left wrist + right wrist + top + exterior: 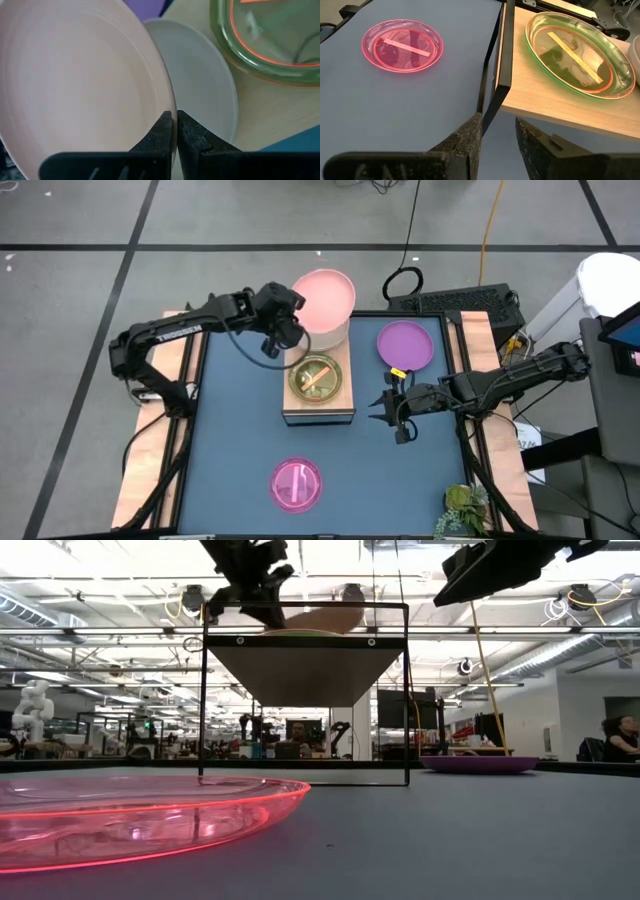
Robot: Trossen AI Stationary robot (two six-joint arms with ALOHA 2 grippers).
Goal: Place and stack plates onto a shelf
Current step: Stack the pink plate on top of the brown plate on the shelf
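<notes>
At the centre of the high view stands the shelf, its long axis running up and down the frame, and everything the coming move turns on sits at its upper end. Largest of what is there is the pink plate, held tilted by the left gripper, overhanging the shelf's top edge toward the upper middle of the frame, with a pale plate under it, seen in the left wrist view. Just below these on the shelf lies the green plate with an orange one inside it. The left gripper sits at the pink plate's lower-left rim, fingers pinched narrow on that rim, so this arm is plainly the nearer one; from it, the free shelf surface lies down-frame along the long axis, past the green plate. The purple plate rests on the table right of the shelf, upper right of centre, and the magenta plate sits alone at bottom centre. The right gripper hovers just right of the shelf's lower end, fingers apart and holding nothing; the purple plate lies just up-frame of it, nearer than the magenta.
</notes>
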